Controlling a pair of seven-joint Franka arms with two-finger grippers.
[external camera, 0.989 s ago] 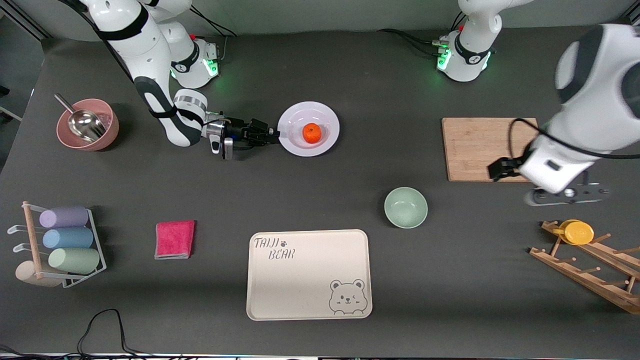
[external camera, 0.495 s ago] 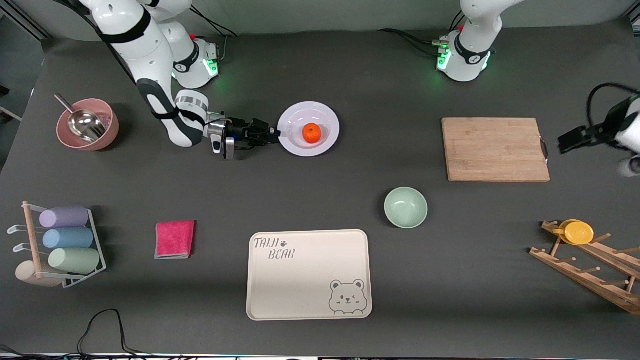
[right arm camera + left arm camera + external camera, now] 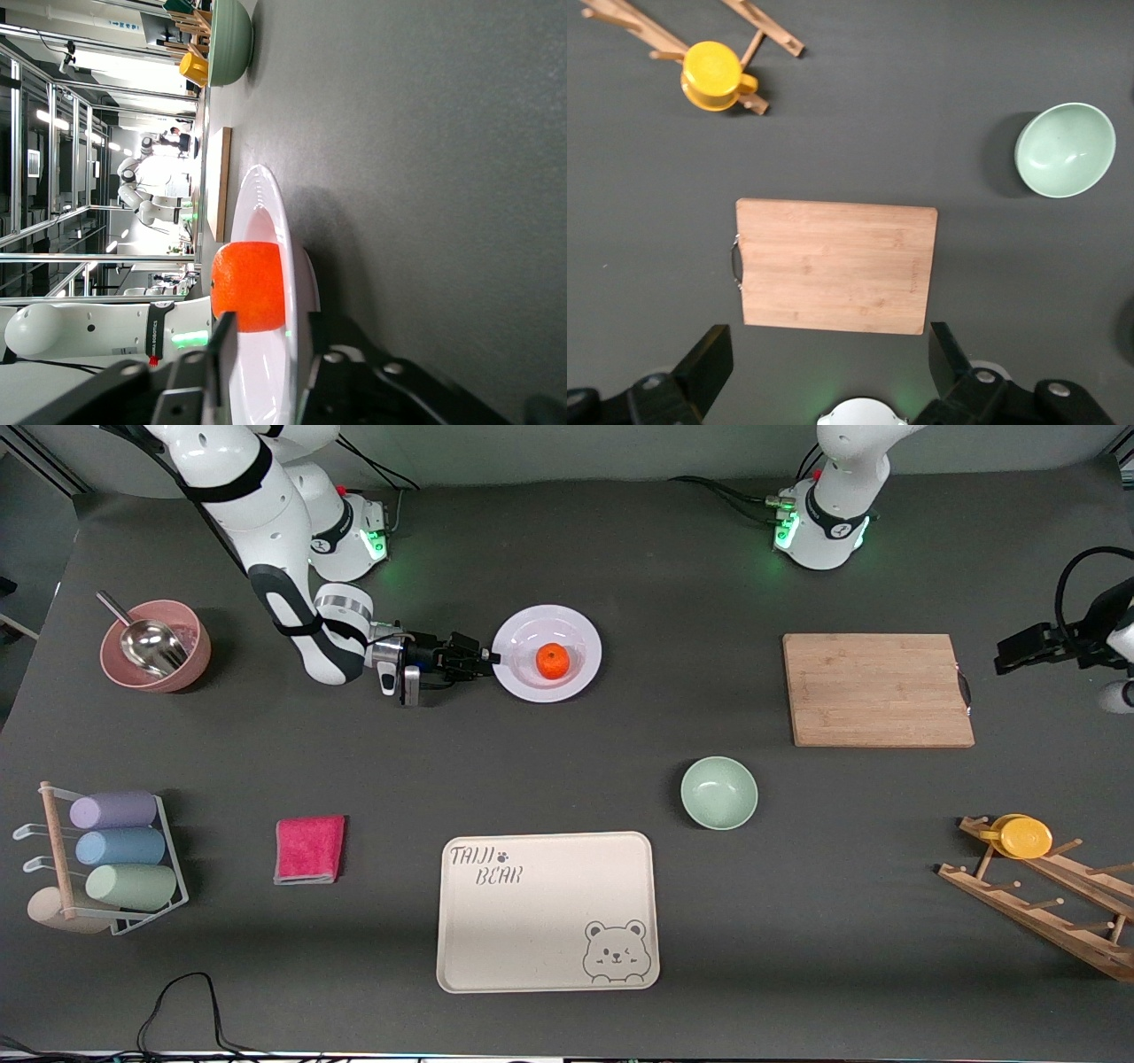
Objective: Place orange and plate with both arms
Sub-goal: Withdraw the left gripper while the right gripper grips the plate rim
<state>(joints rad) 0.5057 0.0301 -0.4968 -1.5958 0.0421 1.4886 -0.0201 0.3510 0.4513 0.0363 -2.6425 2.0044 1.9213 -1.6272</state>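
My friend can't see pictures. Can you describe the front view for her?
An orange sits on a white plate on a dark table. The right gripper straddles the plate's rim, while the left gripper hangs open past the cutting board, high above the table.

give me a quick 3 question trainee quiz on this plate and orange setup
1. True or false: the orange lies on the plate.
2. The right gripper is at: A) the plate's rim, B) the green bowl, C) the cream tray.
3. Fill in: the left gripper, fingers spread, hangs past the ______ board at its own arm's end of the table.

Key: 1 true; 2 A; 3 wooden cutting.
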